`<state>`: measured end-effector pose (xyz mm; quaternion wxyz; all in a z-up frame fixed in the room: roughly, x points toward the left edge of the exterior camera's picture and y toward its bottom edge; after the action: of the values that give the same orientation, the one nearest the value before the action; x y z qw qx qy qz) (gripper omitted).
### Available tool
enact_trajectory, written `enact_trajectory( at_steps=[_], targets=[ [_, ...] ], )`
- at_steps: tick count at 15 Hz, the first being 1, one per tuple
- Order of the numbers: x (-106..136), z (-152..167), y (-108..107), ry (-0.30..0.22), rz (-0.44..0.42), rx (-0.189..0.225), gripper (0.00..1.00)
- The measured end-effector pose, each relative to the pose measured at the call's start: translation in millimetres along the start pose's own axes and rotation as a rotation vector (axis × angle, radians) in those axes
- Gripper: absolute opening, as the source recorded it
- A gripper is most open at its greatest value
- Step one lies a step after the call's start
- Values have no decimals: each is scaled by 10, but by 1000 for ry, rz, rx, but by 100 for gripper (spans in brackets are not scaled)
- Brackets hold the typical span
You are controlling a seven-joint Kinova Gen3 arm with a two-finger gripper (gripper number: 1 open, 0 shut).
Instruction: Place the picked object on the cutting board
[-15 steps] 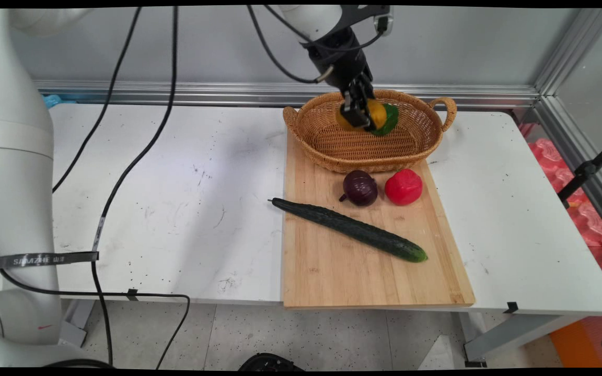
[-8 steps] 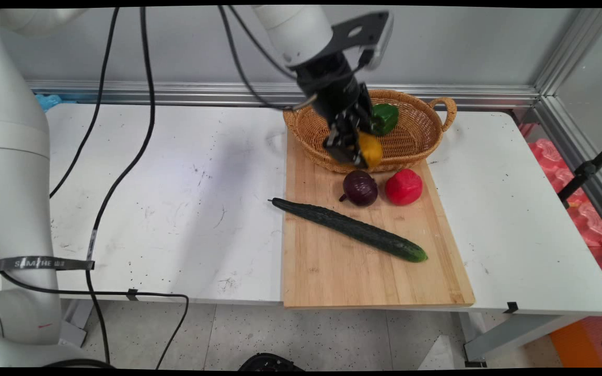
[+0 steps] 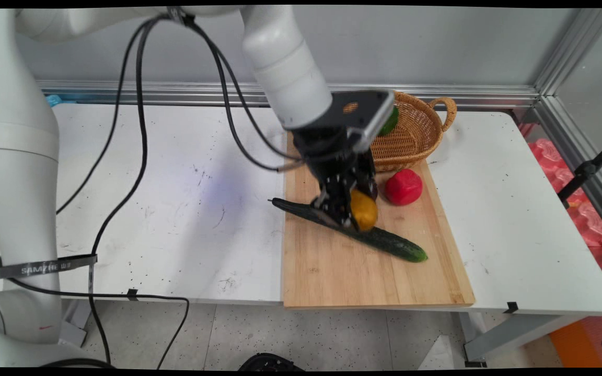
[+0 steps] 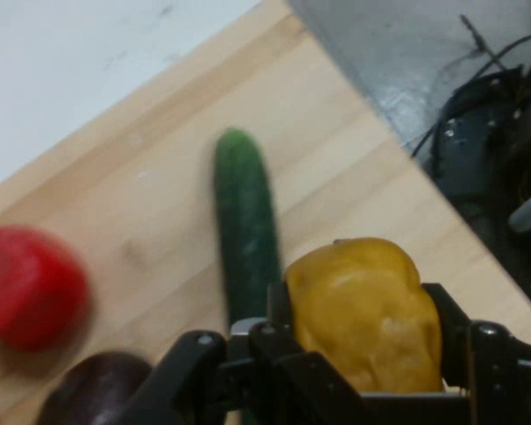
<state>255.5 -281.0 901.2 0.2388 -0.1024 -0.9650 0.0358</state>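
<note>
Gripping a yellow pepper (image 3: 363, 210), the gripper (image 3: 350, 209) has its fingers clamped on either side of it, so that one's held for sure. It hangs over the wooden cutting board (image 3: 332, 271), right above the middle of the long cucumber (image 3: 384, 240), with the purple onion (image 3: 371, 189) mostly tucked behind the hand and the red pepper (image 3: 403, 186) just beside that. The wicker basket (image 3: 416, 137) sits at the board's far end with a green pepper (image 3: 391, 121) peeking out from behind the wrist.

My take on handling: with the cucumber directly underneath, I'd keep the pepper high enough to pass over it and only lower it over bare board, because setting it on that round cucumber would probably make it roll.

View-wise, the hand view shows the fingers (image 4: 279, 310) actually pressed into the yellow pepper, plus more of the onion, which the main view mostly hides. Main view gives you the basket and green pepper, which the hand view doesn't catch at all.
</note>
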Motion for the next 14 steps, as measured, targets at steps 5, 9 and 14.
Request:
enact_trajectory(
  at_steps=[5,9,14],
  targets=[
    [63,412,169,-6,52,-39,0],
    [71,762,257,-16,89,-67,0],
    [67,1079,263,-21,110,-76,0]
  ],
)
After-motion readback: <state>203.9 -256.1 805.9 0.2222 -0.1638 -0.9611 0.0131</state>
